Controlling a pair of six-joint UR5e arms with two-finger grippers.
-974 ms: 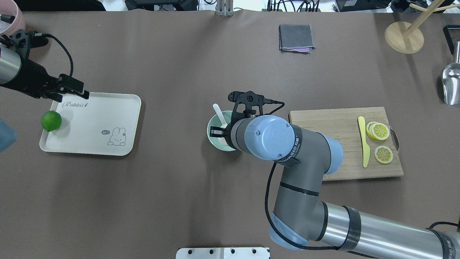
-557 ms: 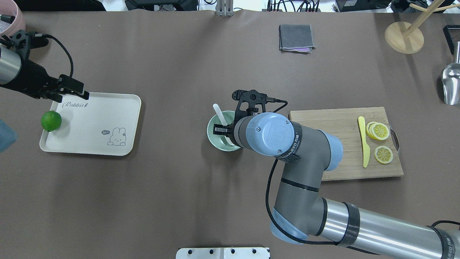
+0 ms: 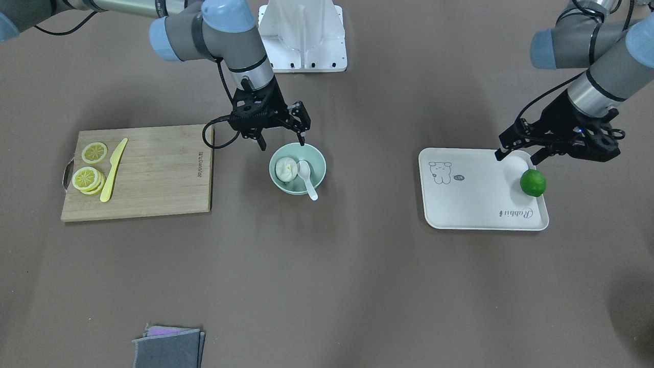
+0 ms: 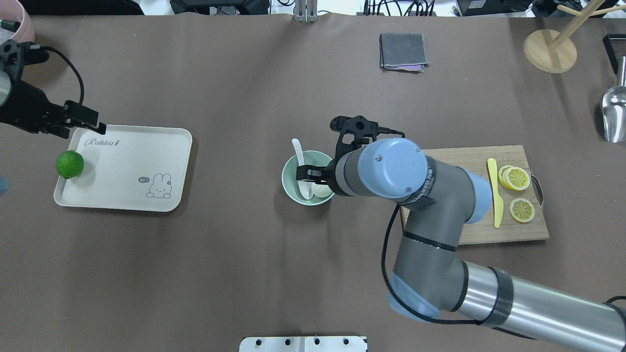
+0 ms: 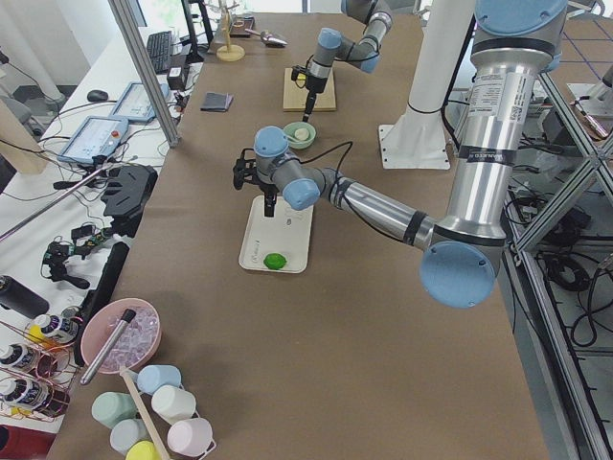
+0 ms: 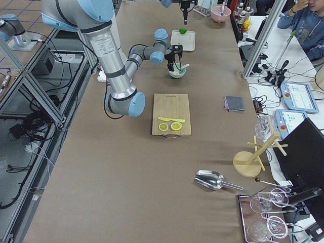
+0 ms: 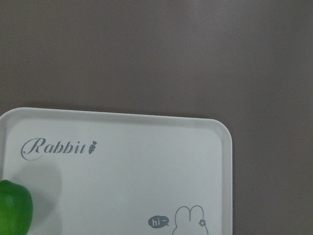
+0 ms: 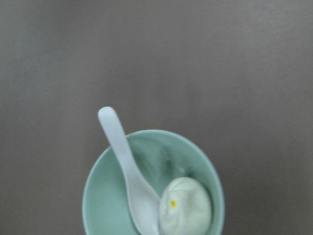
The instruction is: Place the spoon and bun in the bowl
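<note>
The mint-green bowl (image 3: 317, 159) stands at the table's middle. The white bun (image 3: 285, 168) and the white spoon (image 3: 307, 177) both lie in it, the spoon's handle leaning over the rim. They also show in the overhead view: bowl (image 4: 288, 172), spoon (image 4: 298, 157), bun (image 4: 321, 190). In the right wrist view the bowl (image 8: 208, 169) holds the spoon (image 8: 122, 156) and the bun (image 8: 186, 205). My right gripper (image 3: 282, 143) is open and empty, just above the bowl's robot-side rim. My left gripper (image 3: 517, 156) is open and empty over the tray's corner.
A white rabbit tray (image 4: 127, 168) holds a green lime (image 4: 69, 164) on my left. A wooden cutting board (image 4: 455, 164) with lemon slices (image 4: 516, 178) and a yellow knife (image 4: 496, 193) lies on my right. A grey cloth (image 4: 402, 51) lies at the far edge.
My right gripper has opened and moved a little to the right above the bowl, so the bun now shows beside the spoon. My left gripper has drawn a little to the left.
</note>
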